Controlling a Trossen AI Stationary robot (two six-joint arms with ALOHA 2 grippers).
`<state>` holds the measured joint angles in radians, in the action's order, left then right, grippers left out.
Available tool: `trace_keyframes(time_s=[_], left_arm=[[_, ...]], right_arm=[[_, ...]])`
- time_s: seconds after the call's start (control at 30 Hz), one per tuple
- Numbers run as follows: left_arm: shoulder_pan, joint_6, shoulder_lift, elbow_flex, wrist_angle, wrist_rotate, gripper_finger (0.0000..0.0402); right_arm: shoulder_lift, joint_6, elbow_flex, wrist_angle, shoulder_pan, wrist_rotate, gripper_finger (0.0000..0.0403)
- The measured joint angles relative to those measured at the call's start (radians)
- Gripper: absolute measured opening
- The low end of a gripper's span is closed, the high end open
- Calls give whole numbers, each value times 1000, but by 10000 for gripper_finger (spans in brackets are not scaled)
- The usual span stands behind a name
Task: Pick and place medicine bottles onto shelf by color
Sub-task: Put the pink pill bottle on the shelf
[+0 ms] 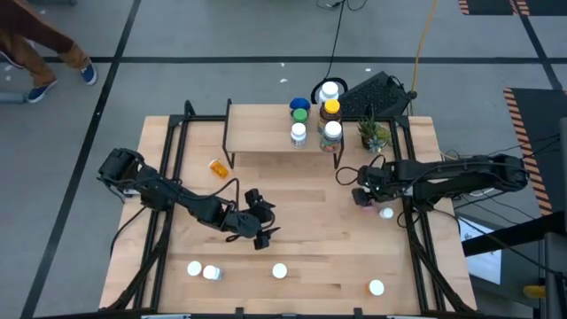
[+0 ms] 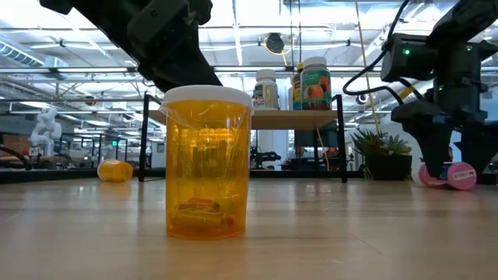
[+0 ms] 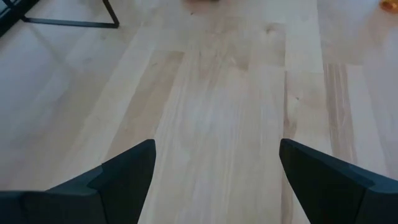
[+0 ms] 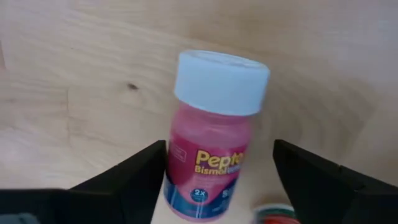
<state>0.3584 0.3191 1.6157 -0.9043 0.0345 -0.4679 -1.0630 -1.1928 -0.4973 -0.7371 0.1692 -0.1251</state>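
Wide wooden table (image 1: 292,230) under the arms, grey floor beyond; at left, an orange bottle (image 1: 218,167) lies on its side beside the shelf (image 1: 266,137). Centre-left, the left gripper (image 1: 263,232) hovers over bare wood, fingers spread and empty; white-capped bottles (image 1: 202,270) stand along the near edge. On the right, the right gripper (image 4: 217,171), fingers spread, straddles a pink bottle (image 4: 211,149) lying flat; more bottles (image 1: 330,111) stand on the shelf's right end.

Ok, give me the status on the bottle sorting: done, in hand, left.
Done: six bottles stand on the shelf, at its right end. In hand: the open right gripper straddles a pink bottle lying on the table. The left gripper is open and empty. Left: an orange bottle on its side and several white-capped ones along the near edge.
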Motion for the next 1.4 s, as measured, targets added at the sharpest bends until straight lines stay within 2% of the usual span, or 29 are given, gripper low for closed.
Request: trace_keyframes(time_s=[0.2,0.37,0.53,0.73,0.93,1.07,1.13,1.3,1.4], left_arm=[[-1,5,0,0,0,-7,347],[-1,56,0,0,0,-64,347],[-1,112,0,0,-17,-122,347],[-17,108,0,0,-164,-138,347],[-69,131,0,0,-259,-137,346],[-96,78,0,0,-395,-136,346],[-102,20,12,0,-485,-136,346],[-105,-95,84,-6,-639,-125,346],[-107,-119,135,-6,-671,-119,346]], right_arm=[[-7,135,0,31,-24,53,206],[-7,314,0,208,-95,132,154],[-7,458,0,438,-242,353,154],[-48,699,0,722,-425,723,157],[-230,956,0,1125,-548,973,158],[-379,1090,0,1392,-596,1138,158],[-449,1185,0,1529,-609,1177,158],[-595,1352,0,1888,-624,1173,158],[-640,1411,0,1983,-624,1170,158]])
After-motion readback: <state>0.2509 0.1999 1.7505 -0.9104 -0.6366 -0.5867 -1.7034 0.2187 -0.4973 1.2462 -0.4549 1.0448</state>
